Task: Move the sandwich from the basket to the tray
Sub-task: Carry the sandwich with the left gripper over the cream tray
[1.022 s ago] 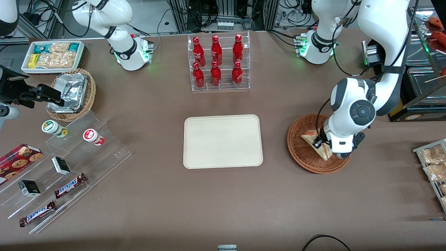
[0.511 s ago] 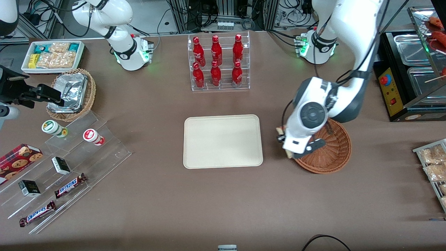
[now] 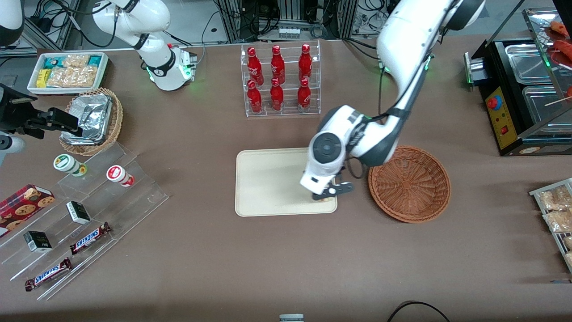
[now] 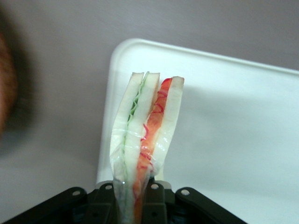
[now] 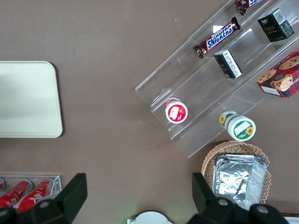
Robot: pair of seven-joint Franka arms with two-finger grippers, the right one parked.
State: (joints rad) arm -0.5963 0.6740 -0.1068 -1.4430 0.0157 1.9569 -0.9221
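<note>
My left gripper (image 3: 325, 195) hangs over the corner of the cream tray (image 3: 272, 183) nearest the basket and the front camera. It is shut on the sandwich (image 4: 145, 140), a wrapped wedge of pale bread with green and orange-red layers that sticks out from between the fingers (image 4: 156, 198) over the tray's corner (image 4: 219, 121). In the front view the wrist hides nearly all of the sandwich. The reddish-brown wicker basket (image 3: 409, 183) sits beside the tray toward the working arm's end, with nothing in it.
A clear rack of red bottles (image 3: 279, 80) stands farther from the front camera than the tray. Acrylic steps with snack bars and cups (image 3: 85, 210), a tan basket with a foil container (image 3: 91, 120) and a white snack bin (image 3: 68, 71) lie toward the parked arm's end.
The gripper has lifted the sandwich out of the basket and carried it sideways over the table to above the tray's near corner. The basket now holds nothing.
</note>
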